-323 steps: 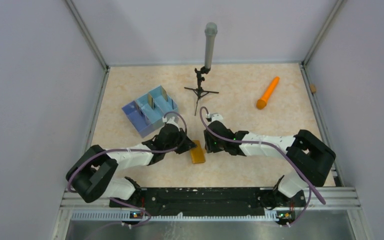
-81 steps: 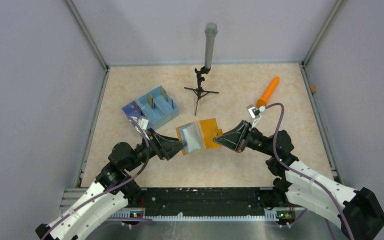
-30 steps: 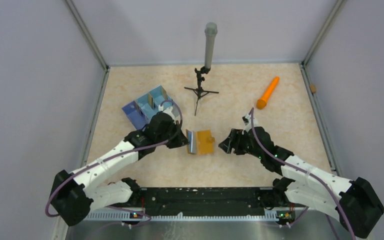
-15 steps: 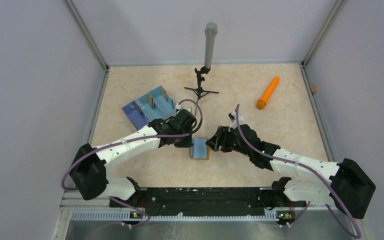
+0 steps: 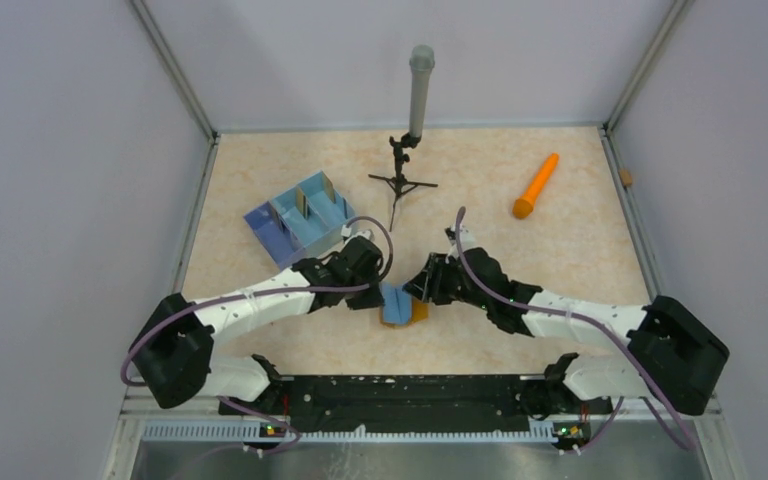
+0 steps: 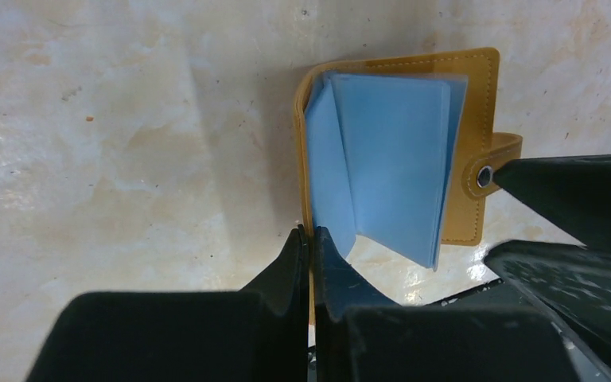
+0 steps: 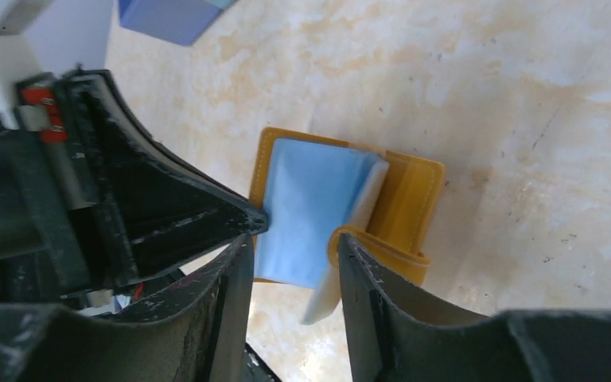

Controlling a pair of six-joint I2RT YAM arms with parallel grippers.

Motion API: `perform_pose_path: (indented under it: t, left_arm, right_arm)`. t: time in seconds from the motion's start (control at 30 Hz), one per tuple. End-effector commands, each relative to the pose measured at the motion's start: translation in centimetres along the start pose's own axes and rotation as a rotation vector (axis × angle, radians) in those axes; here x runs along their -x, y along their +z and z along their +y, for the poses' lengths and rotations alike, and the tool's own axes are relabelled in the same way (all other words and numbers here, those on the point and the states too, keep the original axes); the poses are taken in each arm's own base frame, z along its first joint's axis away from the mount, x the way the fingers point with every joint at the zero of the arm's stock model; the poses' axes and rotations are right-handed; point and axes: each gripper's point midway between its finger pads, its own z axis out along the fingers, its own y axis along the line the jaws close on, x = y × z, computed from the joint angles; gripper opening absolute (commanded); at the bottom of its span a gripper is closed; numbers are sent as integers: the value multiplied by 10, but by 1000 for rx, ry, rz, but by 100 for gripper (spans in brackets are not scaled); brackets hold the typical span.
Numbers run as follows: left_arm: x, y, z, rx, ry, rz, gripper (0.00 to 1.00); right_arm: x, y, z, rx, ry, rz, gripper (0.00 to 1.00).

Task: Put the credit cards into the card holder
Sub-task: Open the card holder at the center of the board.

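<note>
The card holder [image 5: 417, 311] lies open on the table, mustard cover down, blue pocket leaves [image 6: 394, 159] fanned upward. My left gripper [image 6: 310, 232] is shut on the cover's left edge [image 6: 312, 274]. From the right, my right gripper [image 7: 293, 243] stands open around the free edges of the leaves [image 7: 310, 207]; its right finger [image 7: 366, 278] touches the snap tab [image 7: 382, 255]. In the top view the left gripper [image 5: 378, 290] and the right gripper [image 5: 422, 290] meet over the holder. Two grey-brown credit cards [image 5: 302, 203] [image 5: 328, 188] stand upright in the blue tray.
The blue divided tray [image 5: 272, 232] sits behind my left arm. A grey tube on a black tripod [image 5: 405, 172] stands at the back centre. An orange cone-shaped stick [image 5: 535, 186] lies at the back right. A small brown piece [image 5: 626, 177] rests by the right wall.
Both grippers are still together at the near centre, and the card holder has come down nearer the front. The right gripper has reached its leaves and its jaws are partly open.
</note>
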Motion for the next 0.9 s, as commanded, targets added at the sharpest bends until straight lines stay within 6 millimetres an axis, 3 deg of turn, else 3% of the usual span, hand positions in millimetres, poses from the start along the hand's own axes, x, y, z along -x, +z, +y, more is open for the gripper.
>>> perform_pose_path:
  t: [0.0,0.23,0.53,0.7,0.87]
  left_arm:
    - [7,0,-16,-122,-65,-45,0]
    - [0,1,-16,-177,-77,-37,0]
    - [0,8,0,-133,-103,-42,0]
    - [-4,16,13,-110,-124,-37,0]
    - [-7,24,31,-34,-92,-44,1]
  right_arm:
    - [-7,15,13,62,-10,42,41]
    - [-19,32,-3,-12,-47,103,34]
    - [-20,20,-70,-340,-132,90,23]
    - [-32,16,-88,-406,-152,134,10]
    - [-35,9,-102,-462,-171,144,3]
